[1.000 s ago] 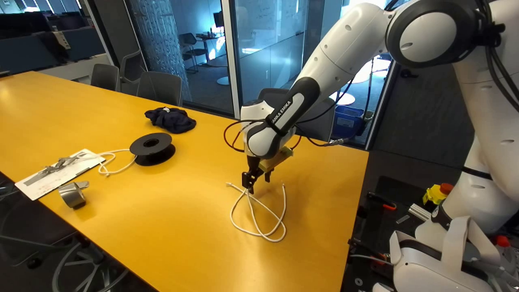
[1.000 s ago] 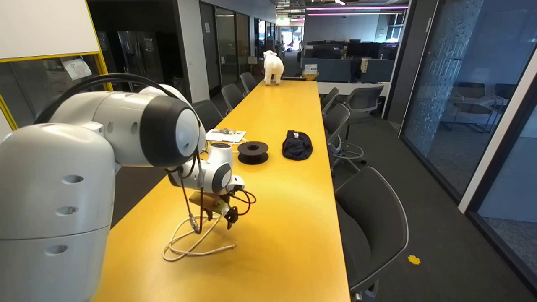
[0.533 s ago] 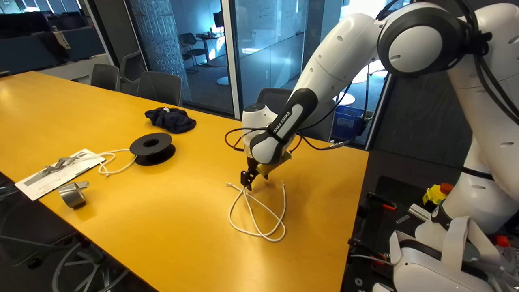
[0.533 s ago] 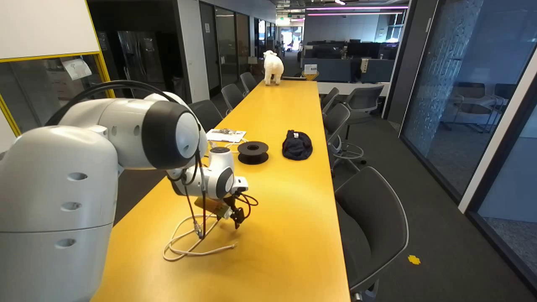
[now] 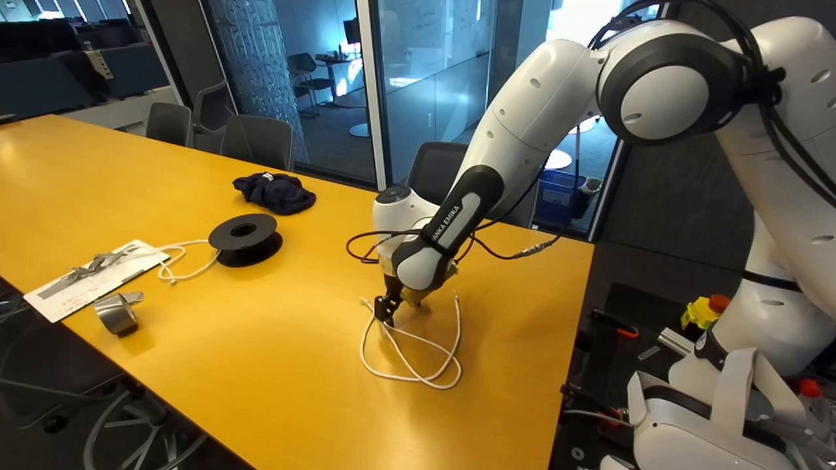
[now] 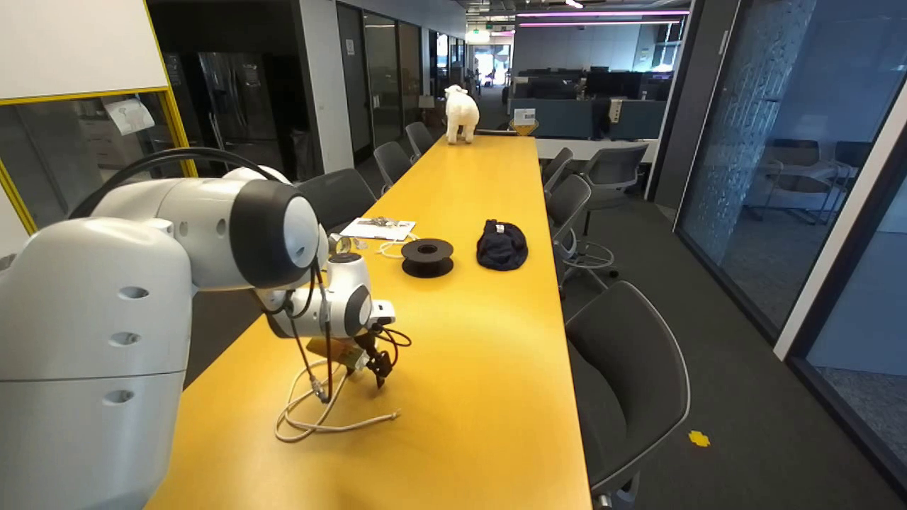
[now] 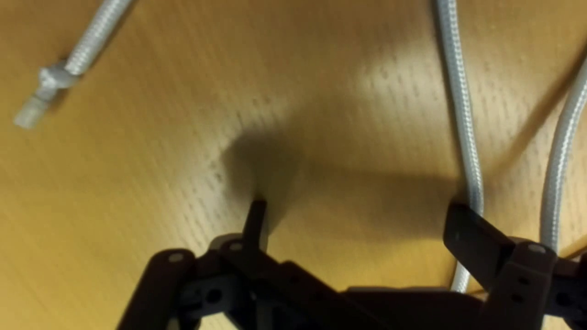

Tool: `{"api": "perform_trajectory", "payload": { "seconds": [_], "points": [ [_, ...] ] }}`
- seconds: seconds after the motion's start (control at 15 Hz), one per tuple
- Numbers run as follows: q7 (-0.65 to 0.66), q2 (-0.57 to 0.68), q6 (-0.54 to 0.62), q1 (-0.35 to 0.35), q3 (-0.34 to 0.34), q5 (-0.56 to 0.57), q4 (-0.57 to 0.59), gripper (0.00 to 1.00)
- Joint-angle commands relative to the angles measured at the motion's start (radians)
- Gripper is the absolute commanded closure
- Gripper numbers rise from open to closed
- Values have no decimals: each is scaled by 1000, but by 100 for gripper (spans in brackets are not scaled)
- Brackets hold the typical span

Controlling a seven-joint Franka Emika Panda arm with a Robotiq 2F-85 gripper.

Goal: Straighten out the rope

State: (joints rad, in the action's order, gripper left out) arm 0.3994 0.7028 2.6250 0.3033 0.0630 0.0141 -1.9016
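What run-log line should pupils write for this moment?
rope: curved, crossing itself, not straightened | end effector: open, rope beside one fingertip | grip: none seen

Gripper (image 7: 358, 205) spread wide; rope (image 7: 460, 87) partly behind it; one end knotted.

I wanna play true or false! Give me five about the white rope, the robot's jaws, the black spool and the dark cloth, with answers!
1. In the wrist view, the rope has a knot near one end. True.
2. The rope lies straight. False: it curves and crosses itself.
3. The jaws are shut. False: they stand apart.
4. The black spool and the dark cloth are on the table. True.
5. The dark cloth covers the black spool. False: they lie apart.
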Motion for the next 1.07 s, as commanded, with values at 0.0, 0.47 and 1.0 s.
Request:
{"api": "perform_trajectory", "payload": {
  "seconds": [0.0, 0.47, 1.0],
  "points": [
    [62, 4, 12, 74, 26, 53, 25, 0],
    [122, -4, 16, 166, 69, 152, 42, 0],
    [127, -7, 12, 197, 44, 176, 44, 0]
  ]
}}
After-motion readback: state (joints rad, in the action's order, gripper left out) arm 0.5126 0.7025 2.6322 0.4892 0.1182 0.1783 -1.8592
